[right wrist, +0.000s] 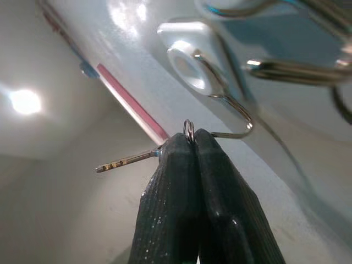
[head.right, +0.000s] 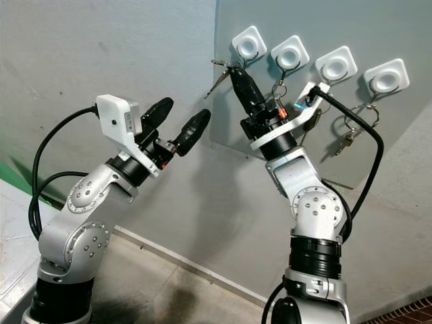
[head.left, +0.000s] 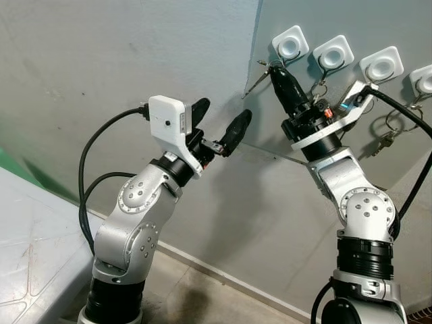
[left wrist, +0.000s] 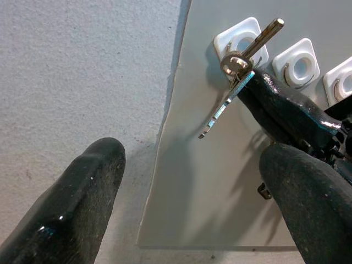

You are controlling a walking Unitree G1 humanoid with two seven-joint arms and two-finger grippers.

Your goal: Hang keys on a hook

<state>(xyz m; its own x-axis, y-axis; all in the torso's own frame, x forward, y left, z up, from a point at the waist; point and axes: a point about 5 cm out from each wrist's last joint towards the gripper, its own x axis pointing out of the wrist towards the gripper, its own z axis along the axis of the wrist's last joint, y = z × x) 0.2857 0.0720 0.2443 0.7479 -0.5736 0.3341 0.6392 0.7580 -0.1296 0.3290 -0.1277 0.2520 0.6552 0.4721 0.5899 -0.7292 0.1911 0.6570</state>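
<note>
A row of white square hooks is stuck on a grey wall panel; the leftmost hook point(head.left: 291, 44) has a bent wire prong point(right wrist: 234, 118). My right gripper point(head.left: 275, 69) is shut on the ring of a set of keys point(left wrist: 234, 82), holding it right at that prong's tip. One key point(head.left: 255, 82) sticks out to the left of the fingers. My left gripper point(head.left: 221, 121) hangs open, right by the panel's left edge, with nothing between its fingers point(left wrist: 71, 203).
The other hooks point(head.left: 333, 52) to the right carry rings and keys point(head.left: 386, 140). The grey panel point(left wrist: 220, 181) has its edge just left of the first hook. A pale tabletop point(head.left: 27, 250) lies at lower left, and a skirting line runs along the wall's foot.
</note>
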